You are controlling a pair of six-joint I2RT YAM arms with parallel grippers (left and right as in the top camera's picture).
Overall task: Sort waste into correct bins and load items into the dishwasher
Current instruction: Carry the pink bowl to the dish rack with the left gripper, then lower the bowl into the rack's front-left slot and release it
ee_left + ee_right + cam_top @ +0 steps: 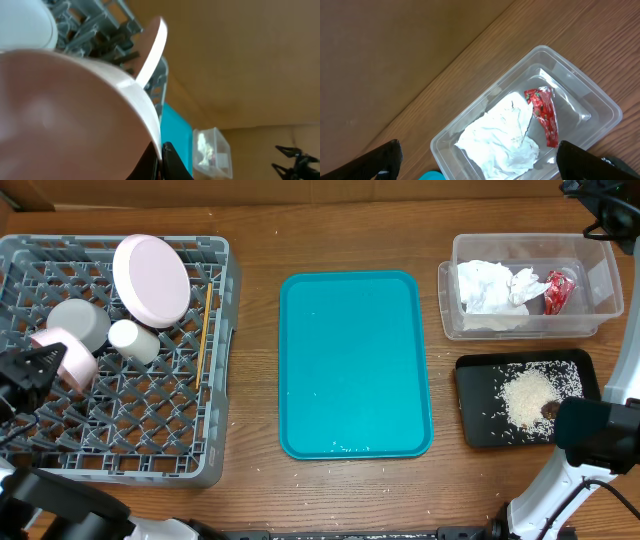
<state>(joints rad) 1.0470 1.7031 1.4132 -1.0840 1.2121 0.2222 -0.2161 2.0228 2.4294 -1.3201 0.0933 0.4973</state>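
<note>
The grey dishwasher rack (215, 360) holds a tilted white plate (150, 278), one white bowl (78, 323), a small cup (133, 340) and chopsticks (203, 330). At the rack's left edge my left gripper (38, 368) is shut on the rim of a pink bowl (70, 362); the wrist view shows that bowl (75, 115) pinched between the black fingertips (172, 162). Crumpled napkins (490, 288) and the red wrapper (558, 292) lie in the clear tub (450, 310). Rice scraps (528, 395) sit in the black tray (470, 420). My right gripper (485, 167) hangs open over the tub (600, 105).
A teal serving tray (355, 365) lies in the middle of the wooden table, with a few stray grains near its front edge. The right arm's black body (590, 430) overhangs the black tray's right end. A cardboard wall runs along the back.
</note>
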